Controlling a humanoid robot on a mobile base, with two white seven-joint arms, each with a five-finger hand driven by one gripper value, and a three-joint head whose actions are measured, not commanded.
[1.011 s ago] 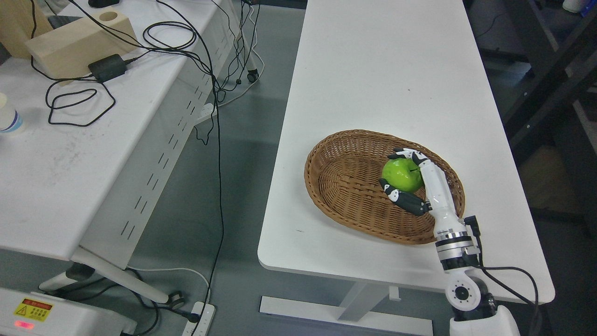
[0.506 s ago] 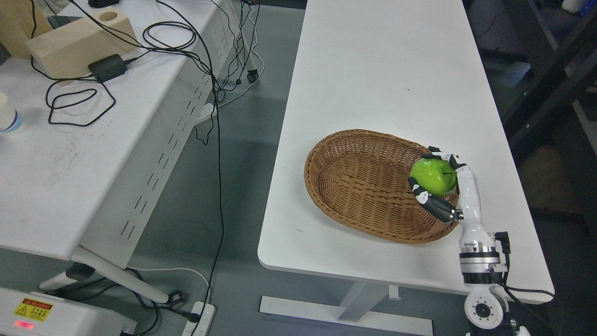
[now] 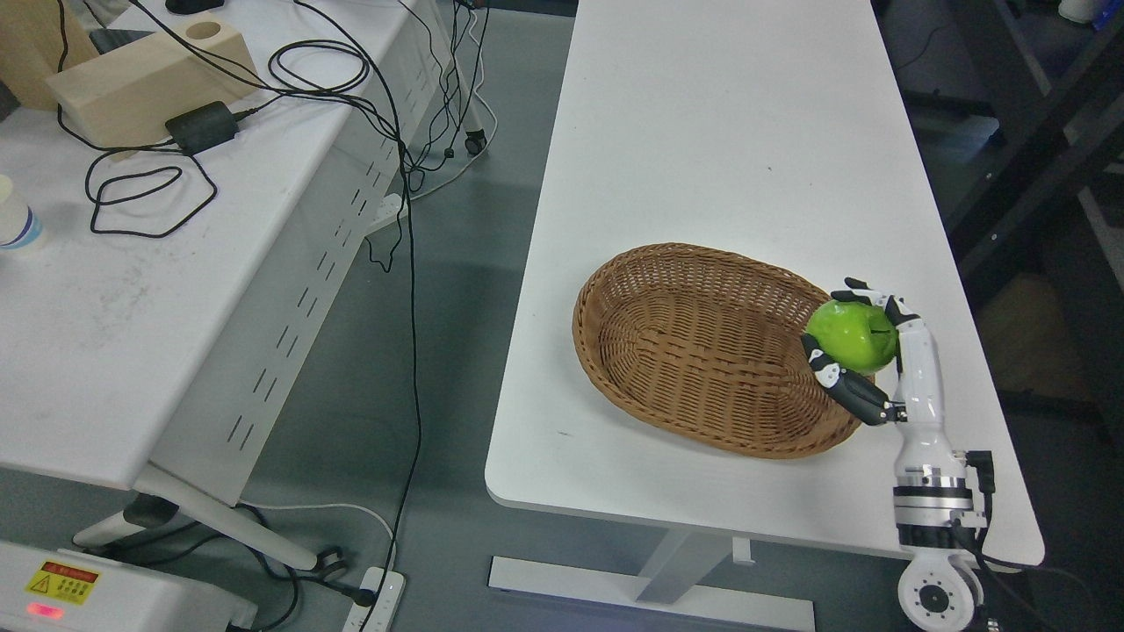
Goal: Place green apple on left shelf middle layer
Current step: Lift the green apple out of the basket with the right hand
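A shiny green apple (image 3: 852, 336) is held above the right rim of the brown wicker basket (image 3: 685, 351). My right hand (image 3: 856, 338), white with black finger joints, is shut on the apple, its thumb under the fruit and its fingers over the top. The right arm rises from the lower right corner, past the table's front edge. A dark shelf shows in this view. The left arm does not appear.
The basket sits on a long white table (image 3: 729, 132). Across a grey floor aisle stands a second white table (image 3: 105, 290) with black cables (image 3: 149, 189), a black adapter (image 3: 202, 127) and a wooden block (image 3: 140, 79). Dark furniture lies at the right edge.
My right hand has carried the apple to the right, from inside the basket to over its right rim. The camera has not shifted.
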